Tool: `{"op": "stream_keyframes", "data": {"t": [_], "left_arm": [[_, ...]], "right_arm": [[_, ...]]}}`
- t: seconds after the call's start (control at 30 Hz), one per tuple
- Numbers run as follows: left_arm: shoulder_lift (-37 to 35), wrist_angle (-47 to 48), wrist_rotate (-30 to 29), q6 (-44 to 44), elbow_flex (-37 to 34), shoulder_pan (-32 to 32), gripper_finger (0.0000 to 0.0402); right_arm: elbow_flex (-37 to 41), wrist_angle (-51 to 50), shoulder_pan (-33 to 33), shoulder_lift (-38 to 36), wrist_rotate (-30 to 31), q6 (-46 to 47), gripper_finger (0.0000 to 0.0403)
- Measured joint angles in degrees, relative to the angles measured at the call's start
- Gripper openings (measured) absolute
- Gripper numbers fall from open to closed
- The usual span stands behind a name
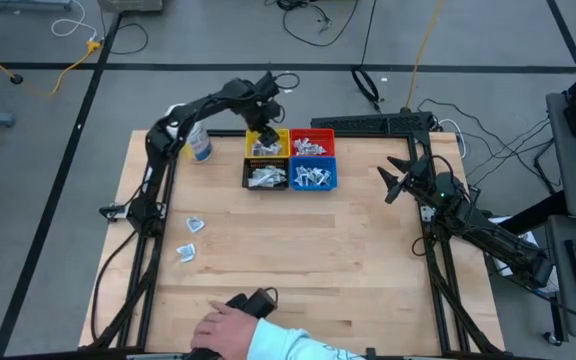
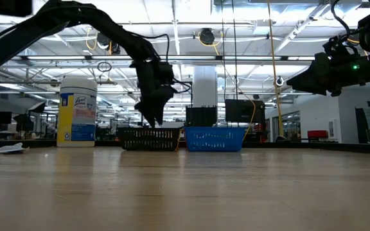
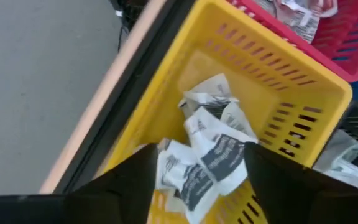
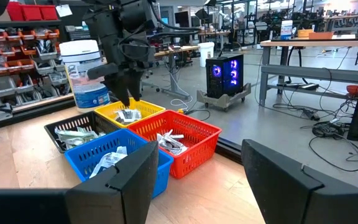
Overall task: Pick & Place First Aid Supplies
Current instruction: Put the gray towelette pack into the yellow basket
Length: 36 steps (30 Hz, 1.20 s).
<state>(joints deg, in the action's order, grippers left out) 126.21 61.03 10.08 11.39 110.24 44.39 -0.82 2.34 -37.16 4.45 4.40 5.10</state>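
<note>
High view: left claw (image 1: 265,133) over yellow bin (image 1: 280,134), fingers apart, packets below them, none held; grip one, lift straight up, avoid snagging rim; right claw (image 1: 396,181) open, empty.

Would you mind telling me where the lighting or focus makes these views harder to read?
Low view: bright ceiling lights backlight the left gripper and black bin, leaving them near-silhouettes. Left wrist view: the packets in the yellow bin look soft and blurred. High view: evenly lit table, no strong glare. Right wrist view: bins sharp, lit evenly.
</note>
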Motion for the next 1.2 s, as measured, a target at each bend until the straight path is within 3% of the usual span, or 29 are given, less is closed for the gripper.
{"op": "stream_keyframes", "data": {"t": [0.23,0.4,0.57,0.87,1.2], "left_arm": [[-2.7,2.3,-1.0,-9.6,0.0,0.2,0.0289],[-3.8,6.3,-1.0,-18.7,0.0,0.5,0.0294],[-5.2,8.3,-2.1,-20.7,-1.0,0.2,0.0294],[-19.6,0.5,-2.9,-22.9,-18.5,-2.6,0.0294],[-37.8,-1.1,-2.6,-30.1,-39.2,-7.5,0.0294]], "right_arm": [[0.0,0.0,0.0,0.0,0.0,0.0,0.0228],[0.0,0.0,0.0,0.0,0.0,0.0,0.0228],[0.0,0.0,0.0,0.0,0.0,0.0,0.0228],[0.0,0.0,0.0,0.0,0.0,0.0,0.0228],[0.0,0.0,0.0,0.0,0.0,0.0,0.0228]]}}
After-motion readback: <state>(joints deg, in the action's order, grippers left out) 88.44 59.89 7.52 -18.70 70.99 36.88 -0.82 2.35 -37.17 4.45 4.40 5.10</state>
